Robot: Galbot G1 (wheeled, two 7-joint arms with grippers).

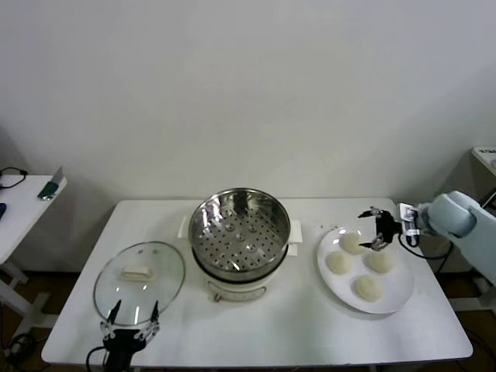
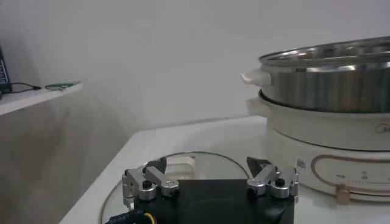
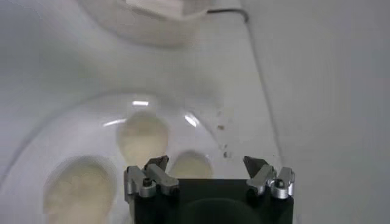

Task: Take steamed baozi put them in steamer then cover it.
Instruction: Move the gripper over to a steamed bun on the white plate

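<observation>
The steel steamer [image 1: 239, 232] [image 2: 329, 91] stands uncovered at the table's middle, its perforated tray bare. Several cream baozi [image 1: 351, 242] [image 3: 142, 137] lie on a white plate [image 1: 399, 291] [image 3: 73, 131] to its right. My right gripper [image 1: 375, 229] [image 3: 205, 162] hangs open just above the plate's far side, with one baozi [image 3: 192, 165] below and between its fingers, not touched. The glass cover [image 1: 139, 283] [image 2: 201, 159] lies flat to the left of the steamer. My left gripper [image 1: 133, 314] [image 2: 207, 164] is open at the cover's near rim, holding nothing.
A white side table [image 1: 23, 198] with a green object [image 1: 50, 188] stands at the far left. Another surface [image 1: 487, 155] shows at the right edge. A dark cable [image 3: 228, 11] runs behind the steamer's base. Small dark specks [image 3: 222, 128] dot the table beside the plate.
</observation>
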